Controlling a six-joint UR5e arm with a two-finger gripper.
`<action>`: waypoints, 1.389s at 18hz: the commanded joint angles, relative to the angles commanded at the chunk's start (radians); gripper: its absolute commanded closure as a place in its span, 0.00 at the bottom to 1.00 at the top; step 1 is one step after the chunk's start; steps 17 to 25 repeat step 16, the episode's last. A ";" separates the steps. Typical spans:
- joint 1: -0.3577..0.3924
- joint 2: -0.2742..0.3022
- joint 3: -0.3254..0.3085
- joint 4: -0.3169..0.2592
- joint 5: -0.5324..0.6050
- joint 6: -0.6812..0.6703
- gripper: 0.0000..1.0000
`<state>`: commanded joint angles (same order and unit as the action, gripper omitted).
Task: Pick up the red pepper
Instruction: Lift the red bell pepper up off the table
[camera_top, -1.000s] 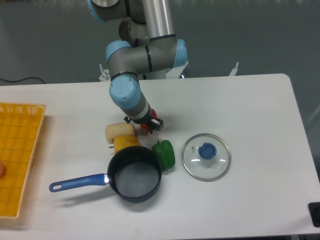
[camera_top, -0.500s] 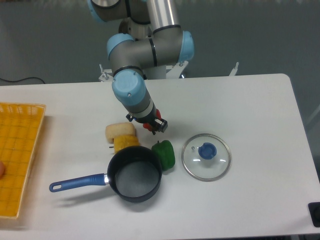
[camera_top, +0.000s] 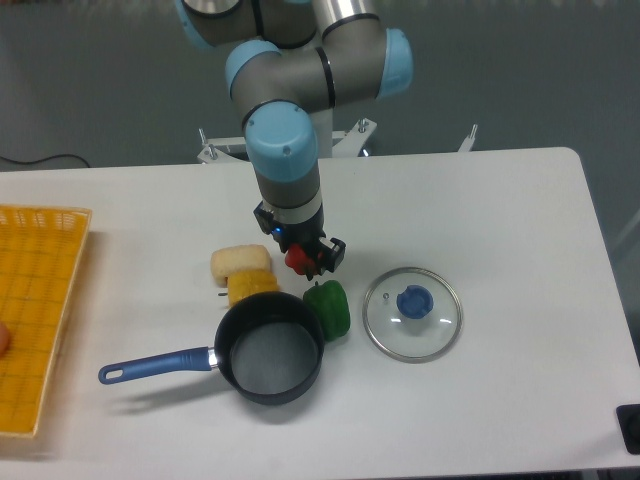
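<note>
Near the middle of the surface (camera_top: 480, 200), the gripper (camera_top: 305, 256) clamps the red pepper (camera_top: 299, 259). A green pepper (camera_top: 328, 307) lies just below it.

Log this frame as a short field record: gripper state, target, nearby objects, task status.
gripper: gripper shut on the red pepper, pointing down
target: red pepper, partly hidden between the fingers
height: cannot tell whether it is clear of the table
neighbours: green pepper just below the gripper; two yellow food items to its left
pan: dark pan with a blue handle, empty, touching the green pepper
lid: glass lid with a blue knob, flat on the table, apart from the pan
basket: yellow basket at the left edge
status: pepper grasped
</note>
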<state>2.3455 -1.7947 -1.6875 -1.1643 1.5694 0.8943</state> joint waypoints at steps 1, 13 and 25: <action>-0.006 -0.006 0.021 0.002 -0.011 0.000 0.49; -0.028 -0.034 0.074 -0.005 -0.037 0.000 0.49; -0.038 -0.037 0.063 -0.002 -0.037 -0.002 0.49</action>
